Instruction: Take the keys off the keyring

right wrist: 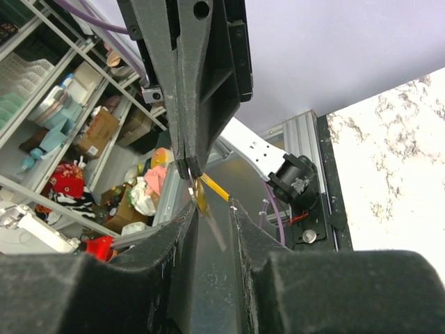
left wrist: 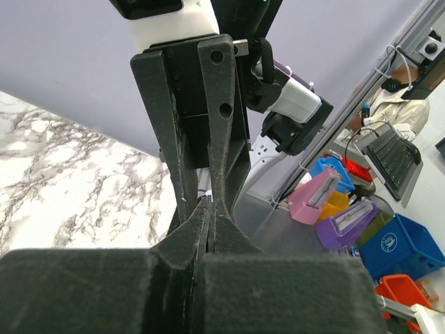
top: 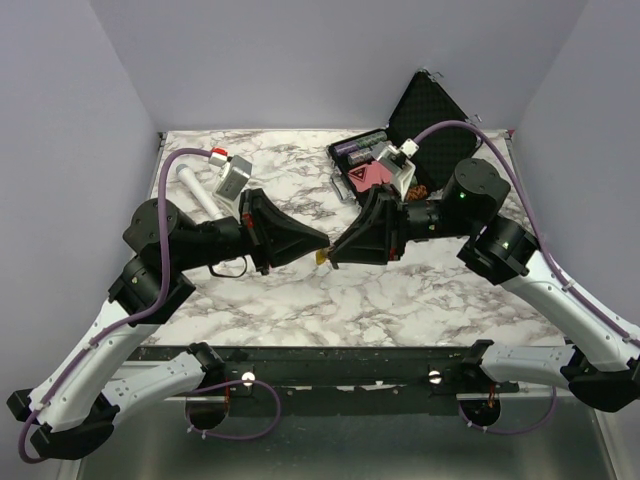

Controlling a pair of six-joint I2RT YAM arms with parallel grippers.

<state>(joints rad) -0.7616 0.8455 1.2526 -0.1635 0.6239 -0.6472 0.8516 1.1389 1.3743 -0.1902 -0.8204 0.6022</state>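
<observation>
My left gripper [top: 326,244] and right gripper [top: 336,254] meet tip to tip above the middle of the marble table [top: 300,300]. A small yellow-orange key [top: 321,258] hangs at the left tips. In the right wrist view the left gripper [right wrist: 188,167] comes down from above, shut on the thin keyring, which is barely discernible. The key [right wrist: 202,197] dangles below it, its blade between my right fingers. My right gripper [right wrist: 212,212] is open around the key, not clamped. In the left wrist view the left gripper [left wrist: 208,206] is pressed shut; the ring and key are hidden there.
An open black case [top: 430,112] with a pink item [top: 370,178] and purple cells [top: 360,145] stands at the back right. A white-and-grey microphone [top: 198,190] lies at the back left.
</observation>
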